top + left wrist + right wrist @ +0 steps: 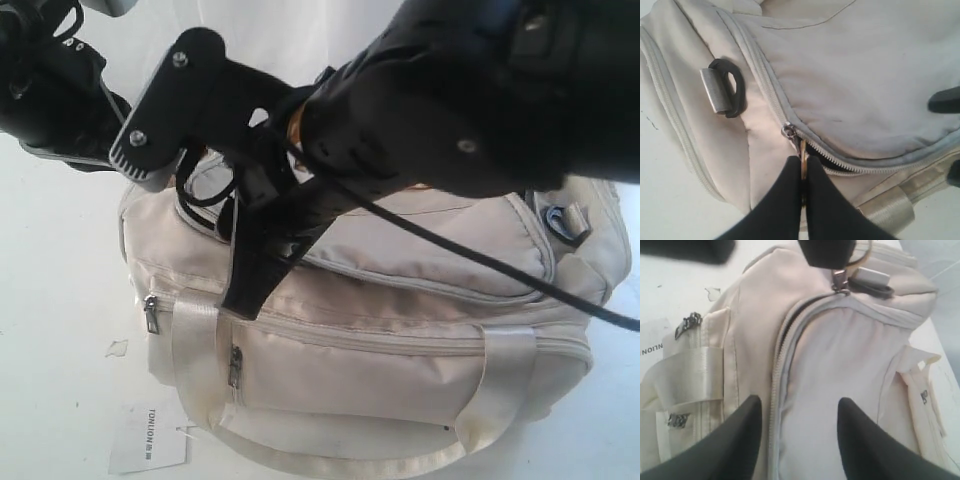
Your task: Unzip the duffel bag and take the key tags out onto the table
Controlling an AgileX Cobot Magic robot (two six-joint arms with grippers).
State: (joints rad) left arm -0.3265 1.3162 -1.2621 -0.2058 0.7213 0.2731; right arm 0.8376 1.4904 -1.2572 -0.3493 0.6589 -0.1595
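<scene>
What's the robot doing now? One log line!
step: unzip | left gripper: shut on zipper pull | right gripper: open over duffel bag | zipper: slightly open | key tags: not visible

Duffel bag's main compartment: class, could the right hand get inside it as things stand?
Probably not yet. Only a short gap shows beside the zip pull that the left hand pinches; the duffel bag zip by the open right hand looks closed.

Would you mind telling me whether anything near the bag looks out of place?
Only minor things: a white paper label and a small scrap lie on the table beside the duffel bag. The bag looks undamaged; the left gripper pinches its zipper pull.
</scene>
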